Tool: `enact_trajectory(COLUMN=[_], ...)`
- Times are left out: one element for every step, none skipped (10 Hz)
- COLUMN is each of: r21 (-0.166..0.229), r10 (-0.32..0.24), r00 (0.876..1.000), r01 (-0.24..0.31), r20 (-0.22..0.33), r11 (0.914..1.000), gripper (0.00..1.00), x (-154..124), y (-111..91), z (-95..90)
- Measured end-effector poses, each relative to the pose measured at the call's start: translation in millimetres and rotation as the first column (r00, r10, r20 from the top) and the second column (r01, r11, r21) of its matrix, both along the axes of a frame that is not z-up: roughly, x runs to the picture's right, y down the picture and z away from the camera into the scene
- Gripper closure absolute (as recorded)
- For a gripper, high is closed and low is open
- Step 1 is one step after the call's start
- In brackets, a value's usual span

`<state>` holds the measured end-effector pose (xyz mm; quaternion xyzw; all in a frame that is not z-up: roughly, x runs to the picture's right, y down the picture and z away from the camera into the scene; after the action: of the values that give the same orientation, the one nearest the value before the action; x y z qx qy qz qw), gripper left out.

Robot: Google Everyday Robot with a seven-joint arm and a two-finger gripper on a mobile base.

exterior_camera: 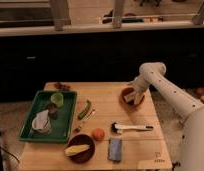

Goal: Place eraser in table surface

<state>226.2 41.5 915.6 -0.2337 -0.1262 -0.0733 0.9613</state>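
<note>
My gripper (pixel 131 95) is at the end of the white arm that reaches in from the right. It hovers just above the orange bowl (pixel 138 101) at the far right of the table surface (pixel 107 112), a pale wooden top. A small tan patch (pixel 126 99) shows in the bowl just under the gripper; it looks like the eraser, but the gripper hides most of it. I cannot tell whether the gripper holds it.
A green tray (pixel 29 125) at the left holds a green cup (pixel 56 99) and a white bowl (pixel 41 122). A green pepper (pixel 84 109), an orange fruit (pixel 98 134), a white-handled brush (pixel 131 128), a blue-grey sponge (pixel 114 149) and a dark bowl (pixel 81 148) lie in front.
</note>
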Motion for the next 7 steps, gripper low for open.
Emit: enact_trajectory(r21=[-0.001, -0.006, -0.009, -0.015, -0.021, -0.025, -0.029], r10=[-0.005, -0.009, -0.009, -0.006, -0.001, 0.007, 0.013], r00=[1.0, 1.0, 1.0, 1.0, 1.0, 1.0, 1.0], r01=[0.005, 0.009, 0.009, 0.006, 0.002, -0.006, -0.013], r20=[0.007, 0.014, 0.018, 0.021, 0.021, 0.02, 0.02], r11=[1.0, 0.9999, 0.9999, 0.9999, 0.9998, 0.9997, 0.9995], gripper=[0.2, 0.2, 0.2, 0.21, 0.28, 0.39, 0.48], x=[1, 1, 1, 3, 5, 7, 8], y=[0, 1, 2, 3, 5, 6, 7], z=[2.4, 5.2, 7.8, 11.5, 15.1, 18.4, 20.0])
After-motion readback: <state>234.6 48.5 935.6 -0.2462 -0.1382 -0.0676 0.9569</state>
